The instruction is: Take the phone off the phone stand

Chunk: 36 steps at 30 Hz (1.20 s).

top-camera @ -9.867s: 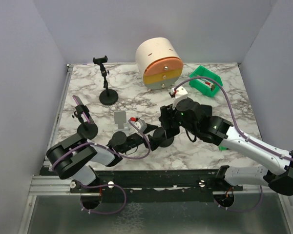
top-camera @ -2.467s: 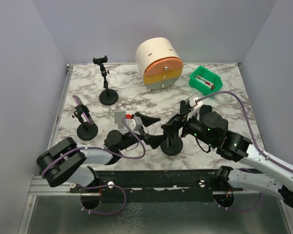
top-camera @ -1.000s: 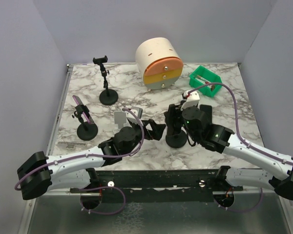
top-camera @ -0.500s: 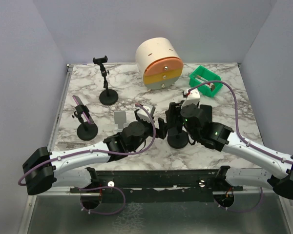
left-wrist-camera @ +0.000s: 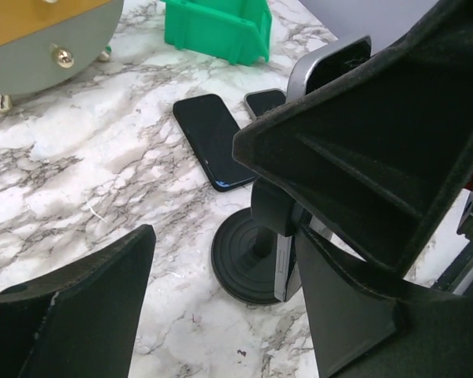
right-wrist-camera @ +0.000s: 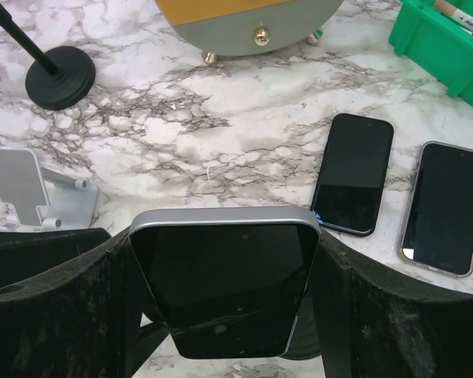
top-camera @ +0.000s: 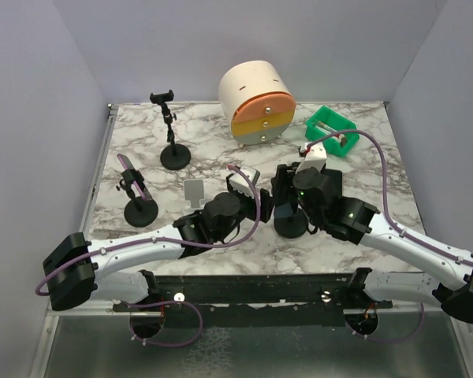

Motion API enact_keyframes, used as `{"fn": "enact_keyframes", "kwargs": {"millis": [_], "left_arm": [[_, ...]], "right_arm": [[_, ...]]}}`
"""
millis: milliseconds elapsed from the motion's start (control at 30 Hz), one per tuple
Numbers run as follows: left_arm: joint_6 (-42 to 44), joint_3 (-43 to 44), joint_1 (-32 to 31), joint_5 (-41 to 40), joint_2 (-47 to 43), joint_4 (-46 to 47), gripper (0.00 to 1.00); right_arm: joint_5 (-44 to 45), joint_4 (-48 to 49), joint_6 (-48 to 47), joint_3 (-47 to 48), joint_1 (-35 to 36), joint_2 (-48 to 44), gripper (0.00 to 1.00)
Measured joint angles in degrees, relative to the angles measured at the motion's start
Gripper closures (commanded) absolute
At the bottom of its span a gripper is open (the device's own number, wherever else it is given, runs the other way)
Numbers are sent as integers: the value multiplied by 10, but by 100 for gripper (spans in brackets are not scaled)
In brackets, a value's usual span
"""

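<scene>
Top external view shows the trouble at the middle of the bench [top-camera: 221, 153]. On the left, the left tool [top-camera: 260, 206] sits beside the black phone stand [top-camera: 290, 226] with its jaws apart and nothing between them that I can see gripped. If those jaws miss the post or only graze it, I reckon the stand lifts or topples with the phone once the pull begins. The round base looks light.

Right of it, the phone [right-wrist-camera: 225, 287] stands upright above the stand, near the bench's centre. The right tool [top-camera: 284, 189] grips it by its two long edges. Those edges look smooth, so the hold could slip. A pull off the clamp's line could also jam the phone or tip the stand. The two wrists are nearly touching, so a small sideways move could knock one against the other.

Further right, a black loose phone [right-wrist-camera: 352, 175] and a silver-rimmed loose phone [right-wrist-camera: 445, 209] lie flat just behind the stand. A dropped phone could land on them.

From above, both wrists cover the clamp, so I cannot tell how firmly the phone is seated. In the left wrist view the right tool's finger hides most of the phone. In the right wrist view the phone hides most of the stand.
</scene>
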Motion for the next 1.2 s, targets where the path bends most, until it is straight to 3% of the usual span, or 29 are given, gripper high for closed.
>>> {"fn": "enact_keyframes", "kwargs": {"millis": [333,533,833,900,1033,1200], "left_arm": [[-31,-55,25,121,-1,103,25],[-48,-67,43,179,-2,141,45],[-79,-99,80,209,-31,196,63],[-87,-104,89,218,-35,205,64],[-93,-104,93,235,-35,210,53],[-97,-104,96,250,-33,210,52]], "right_arm": [[-32,-4,30,0,4,-5,100],[-44,-4,44,0,4,-11,100],[-52,-5,45,0,6,-17,100],[-54,-4,46,0,6,-18,100],[-56,-4,46,0,5,-18,100],[-56,-4,46,0,5,-20,100]]}}
